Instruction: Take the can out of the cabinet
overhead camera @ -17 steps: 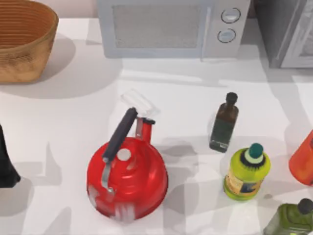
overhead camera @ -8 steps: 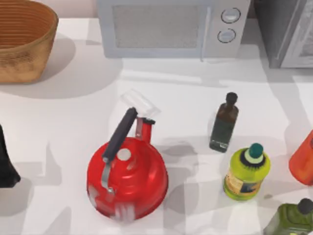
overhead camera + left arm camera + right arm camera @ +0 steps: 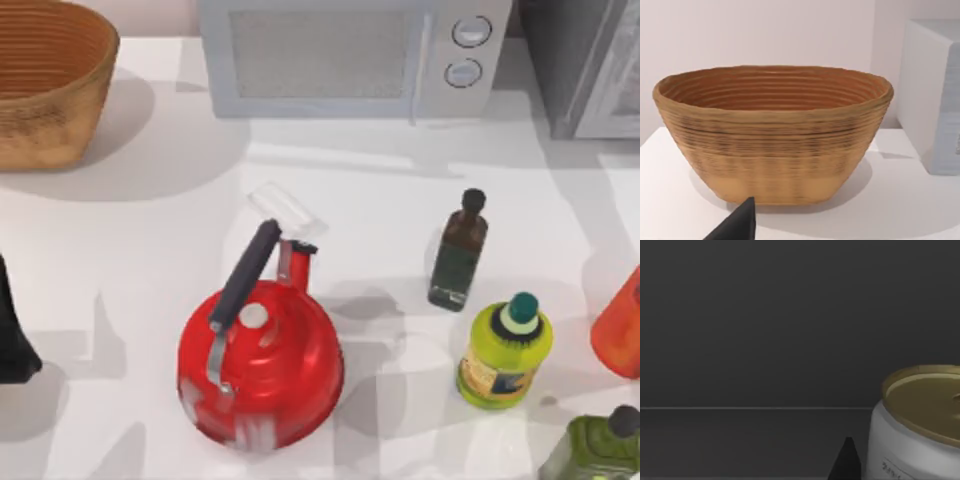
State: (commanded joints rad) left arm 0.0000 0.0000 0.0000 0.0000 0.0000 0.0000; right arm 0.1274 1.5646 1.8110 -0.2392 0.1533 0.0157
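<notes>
1. Far left edge of the table: the left arm (image 3: 12,335) shows as a dark shape, parked. One dark fingertip (image 3: 737,224) of the left gripper is visible in the left wrist view, facing the basket. I cannot tell whether its fingers are apart or together.
2. Back left corner: a woven basket (image 3: 45,85) stands upright on the white table (image 3: 130,240), with nothing visible inside it.
3. Back centre: a grey microwave (image 3: 350,55) with its door closed and two round knobs on its right side.
4. Centre front: a red kettle (image 3: 260,365) with a dark handle sits upright, its spout toward the microwave.
5. Right of centre: a dark glass bottle (image 3: 458,252) stands upright. Just in front of it and apart stands a yellow-green bottle (image 3: 503,352) with a teal cap.
6. Front right corner: an olive-green bottle (image 3: 598,445), partly cut off. An orange container (image 3: 620,325) sits at the right edge.
7. Back right corner: the grey cabinet (image 3: 585,65).
8. The right wrist view shows the can (image 3: 915,427), white with a gold top, upright on a dark shelf inside a dark enclosure. One fingertip (image 3: 846,462) of the right gripper lies just beside the can; contact cannot be confirmed, nor whether the fingers are apart or together.
</notes>
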